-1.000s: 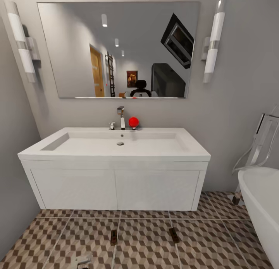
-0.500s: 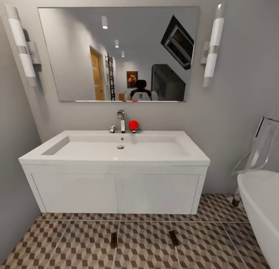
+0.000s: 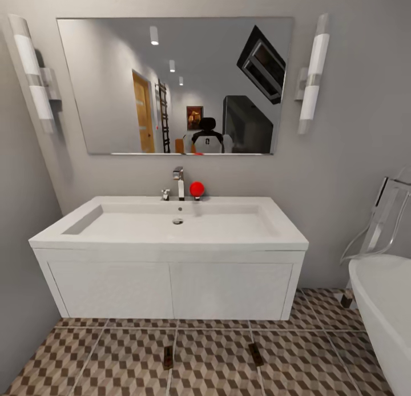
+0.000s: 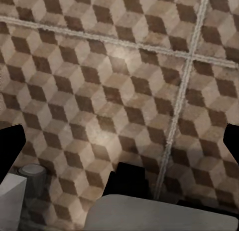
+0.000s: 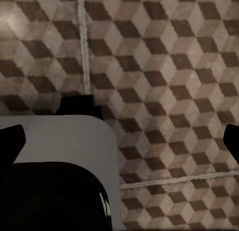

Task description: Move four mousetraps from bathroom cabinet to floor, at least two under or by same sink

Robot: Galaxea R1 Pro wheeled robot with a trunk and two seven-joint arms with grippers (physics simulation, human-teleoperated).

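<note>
Head view: two mousetraps, one and the other, lie flat on the bathroom floor just in front of the sink, well apart from each other, each straddling or hugging a pale grout line. Both small dark-brown boards run their long axes toward the vanity, the right one tilted slightly; finer detail is too small to tell. The white trough basin, smooth and rectangular, sits on a panelled white vanity with a chrome tap and a red ball-shaped object at its back edge, below a wide mirror. A rounded white tub edges the right side. Left wrist view and right wrist view look down on matte cube-pattern tiles, with the black fingertips of each gripper spread wide at the frame edges, holding nothing.
</note>
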